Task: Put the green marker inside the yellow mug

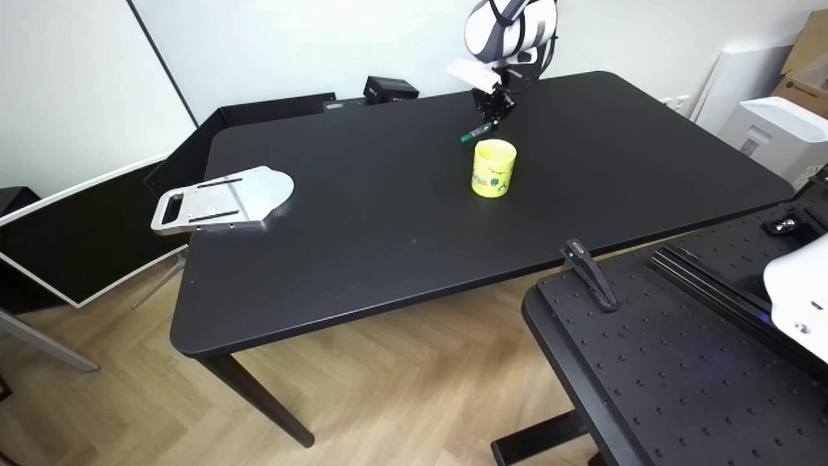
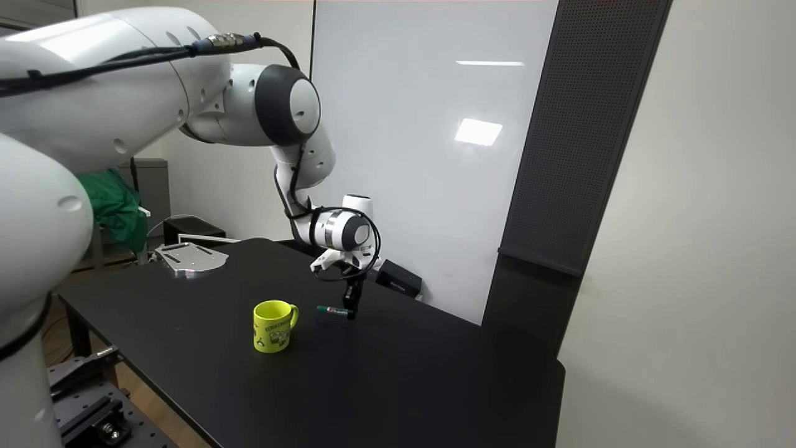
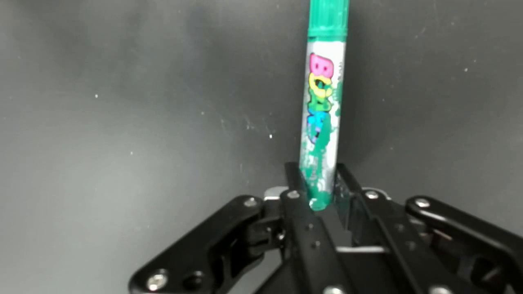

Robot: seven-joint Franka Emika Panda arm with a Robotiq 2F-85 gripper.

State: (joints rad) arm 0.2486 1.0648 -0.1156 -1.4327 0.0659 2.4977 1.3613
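The green marker [image 3: 325, 94] has a teal-green cap and a white printed barrel. My gripper [image 3: 317, 168] is shut on its rear end, and the cap points away from the fingers. In both exterior views the marker [image 1: 475, 133] [image 2: 334, 310] sticks out sideways from the fingertips [image 1: 495, 123] [image 2: 352, 310], roughly level and low over the black table. I cannot tell whether it touches the table. The yellow mug [image 1: 493, 169] stands upright, open end up, close to the gripper but apart from it and the marker. Its handle shows in an exterior view [image 2: 294, 315]. The mug is out of the wrist view.
A flat silver plate with a handle slot [image 1: 242, 194] lies at one end of the black table [image 1: 362, 239]. A black box [image 1: 389, 89] is behind the table's edge near the arm. A perforated bench [image 1: 679, 362] adjoins the table, and a whiteboard [image 2: 429, 124] stands behind.
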